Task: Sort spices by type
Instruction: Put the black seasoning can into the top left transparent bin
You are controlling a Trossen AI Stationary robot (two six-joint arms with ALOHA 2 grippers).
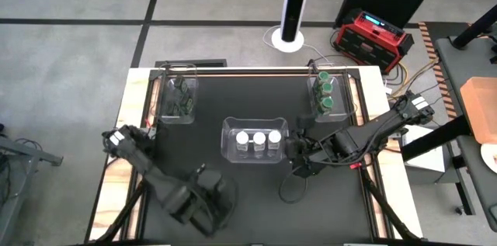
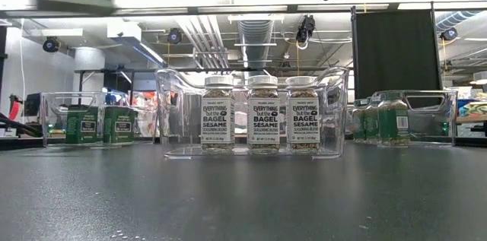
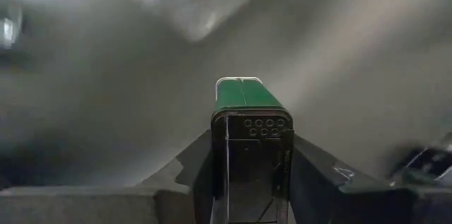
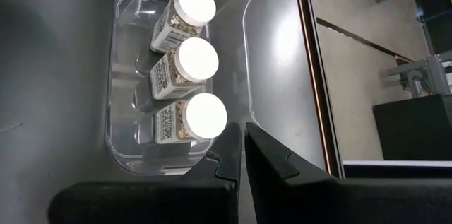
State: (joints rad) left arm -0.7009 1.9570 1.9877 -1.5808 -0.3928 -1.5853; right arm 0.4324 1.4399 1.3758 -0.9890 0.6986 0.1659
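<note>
From above I see three white-lidded jars (image 1: 257,139) in the middle bin (image 1: 230,151), dark tins in the left bin (image 1: 165,114), green-lidded jars (image 1: 325,94) in the right bin (image 1: 314,109).

Low view: the three sesame jars stand upright in a row.

My left gripper (image 3: 251,160) is clamped on a green tin (image 3: 244,107).

My right gripper (image 4: 243,146), fingers nearly closed and empty, hovers just beside the middle bin.
</note>
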